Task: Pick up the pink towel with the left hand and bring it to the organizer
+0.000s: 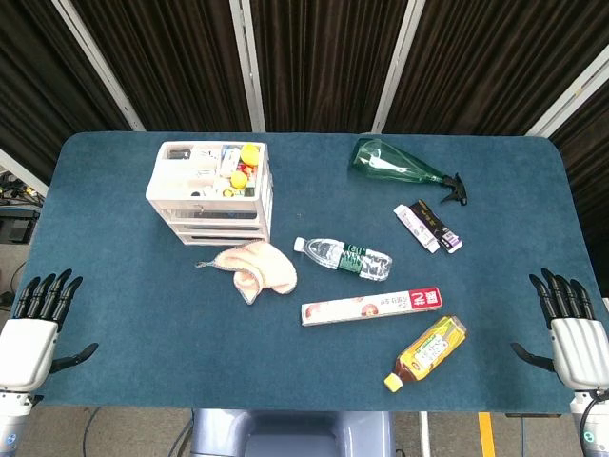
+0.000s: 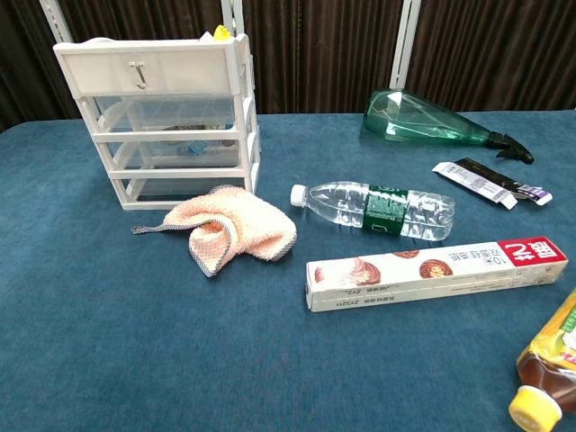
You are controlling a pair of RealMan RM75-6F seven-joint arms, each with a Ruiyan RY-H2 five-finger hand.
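**Head view: towel untouched, long reach ahead**

Snag risk: the pink towel [image 1: 259, 268] lies crumpled right against the organizer [image 1: 211, 190], so a sloppy grab could bump the drawers or the water bottle [image 1: 344, 257]. The left hand [image 1: 36, 328] sits released, fingers apart, at the table [image 1: 124, 314] edge, well apart from it.

left hand [image 1: 38, 328]: white palm, black fingers | right hand [image 1: 571, 328]: same colours

Long box [image 2: 432, 272]: red label, white characters, not legible.
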